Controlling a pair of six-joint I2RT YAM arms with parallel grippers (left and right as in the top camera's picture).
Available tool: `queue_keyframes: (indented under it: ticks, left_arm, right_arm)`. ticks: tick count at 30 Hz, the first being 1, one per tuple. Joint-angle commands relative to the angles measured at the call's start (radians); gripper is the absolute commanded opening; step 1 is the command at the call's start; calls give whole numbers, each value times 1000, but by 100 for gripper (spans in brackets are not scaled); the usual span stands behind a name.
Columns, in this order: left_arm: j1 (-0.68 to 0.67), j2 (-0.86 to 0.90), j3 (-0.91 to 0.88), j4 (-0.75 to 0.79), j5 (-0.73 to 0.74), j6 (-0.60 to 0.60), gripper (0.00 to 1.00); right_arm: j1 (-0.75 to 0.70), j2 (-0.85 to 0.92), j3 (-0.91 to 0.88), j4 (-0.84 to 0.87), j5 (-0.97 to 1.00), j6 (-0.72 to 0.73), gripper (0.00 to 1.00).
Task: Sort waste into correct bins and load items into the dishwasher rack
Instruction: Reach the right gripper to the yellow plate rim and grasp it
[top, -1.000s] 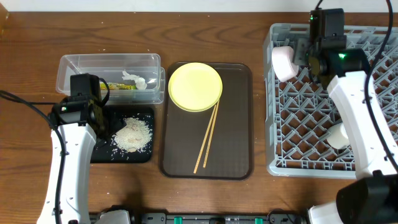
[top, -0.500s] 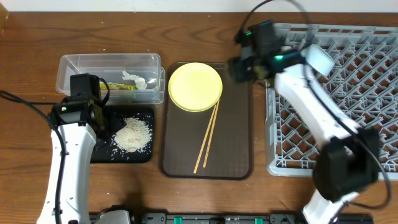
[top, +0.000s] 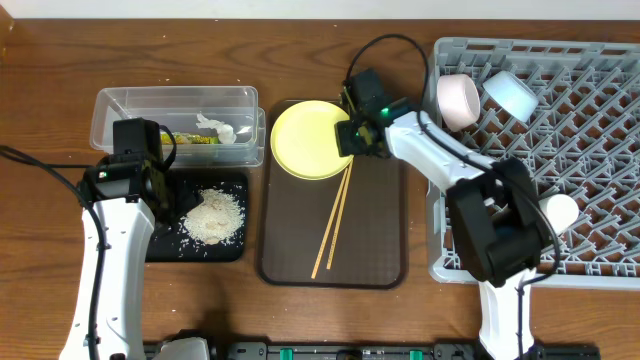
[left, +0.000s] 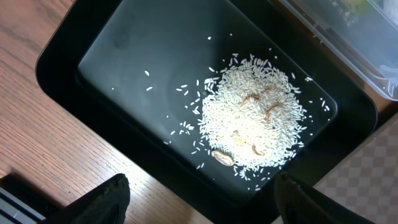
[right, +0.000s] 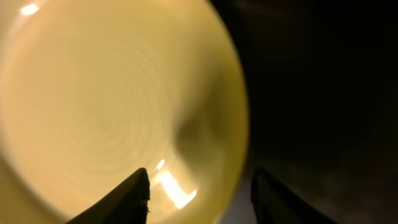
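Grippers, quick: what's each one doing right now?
Left gripper: open, empty, above the black tray.
Right gripper: open, empty, at the yellow plate edge.

Yellow plate (top: 310, 140) flat, mid worktop. 2 wooden chopsticks (top: 330, 225) slant just below it, top ends at its rim. Grey rack (top: 610, 130) on rt: pink bowl (top: 457, 100) & blue bowl (top: 510, 93) tipped on edge at far-left corner, whitish cup (top: 560, 212) nr middle. Left: clear tub (top: 170, 100) w/ green-yellow wrapper (top: 192, 138) & white tissue (top: 220, 128). Black tray (top: 200, 250) just beside it, rice scraps (top: 213, 215) heaped inside.
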Motion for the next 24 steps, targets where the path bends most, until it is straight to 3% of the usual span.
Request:
queue_keyframes:
  ticks: [1, 12, 18, 24]
  left_arm:
    - [4, -9, 5, -5, -5, -9, 77]
    - [4, -9, 5, -6, -5, -9, 77]
    - [4, -9, 5, -6, -5, -9, 77]
    - [4, -9, 5, -6, -5, -9, 77]
  right_arm:
    - [15, 32, 1, 14, 49, 48, 40]
    - [16, 45, 2, 50, 112, 175, 1]
    - [-2, 15, 38, 44, 112, 169, 1]
    - [-58, -147, 51, 24, 113, 62, 1]
